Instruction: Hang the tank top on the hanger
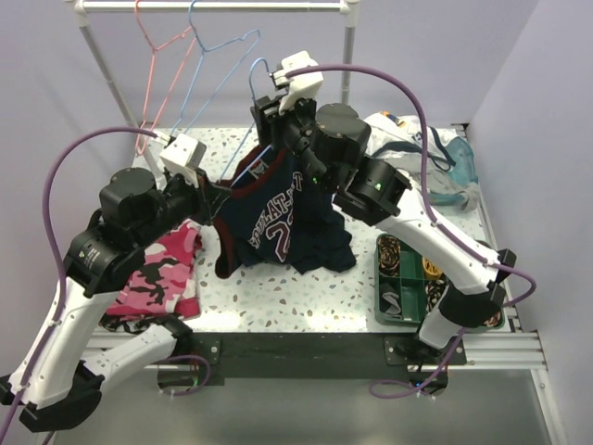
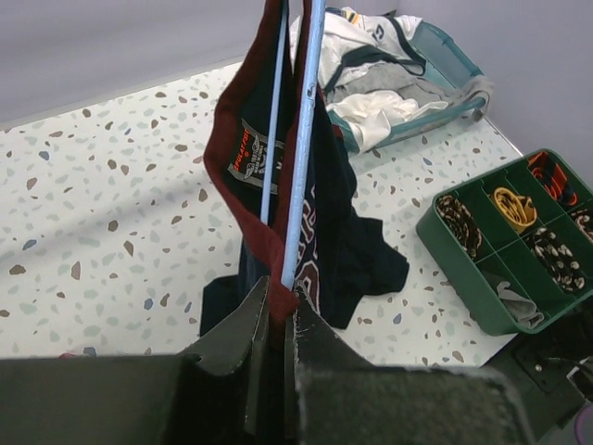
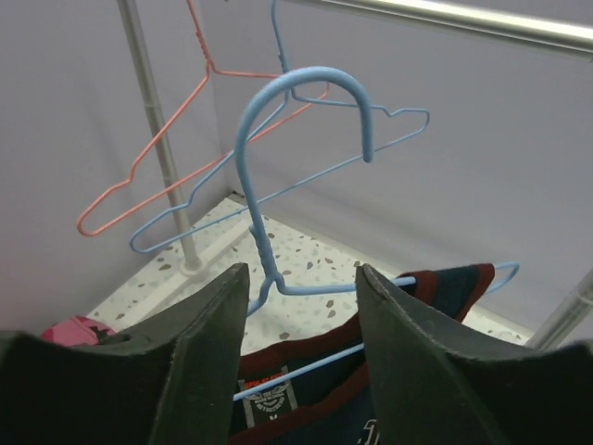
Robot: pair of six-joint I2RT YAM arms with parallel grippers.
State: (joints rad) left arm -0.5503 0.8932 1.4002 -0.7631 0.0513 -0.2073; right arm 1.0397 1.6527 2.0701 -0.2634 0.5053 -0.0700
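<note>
The navy tank top (image 1: 278, 218) with dark red trim hangs over the light blue hanger (image 1: 244, 172), held up above the table. Its lower part is bunched on the table. My left gripper (image 1: 211, 185) is shut on the red trim and the hanger's wire end (image 2: 282, 295). The wires (image 2: 302, 139) run up through the top (image 2: 329, 222). My right gripper (image 1: 266, 104) is open. The hanger's neck and hook (image 3: 306, 79) stand between its fingers (image 3: 301, 271), close to the left finger. The top's collar (image 3: 454, 287) lies just below.
A pink hanger (image 1: 167, 56) and a second light blue hanger (image 1: 208, 42) hang on the rail (image 1: 213, 6) at the back. A camouflage cloth (image 1: 162, 269) lies front left. A green compartment tray (image 1: 408, 278) sits front right. A teal basket of white garments (image 1: 435, 167) sits behind it.
</note>
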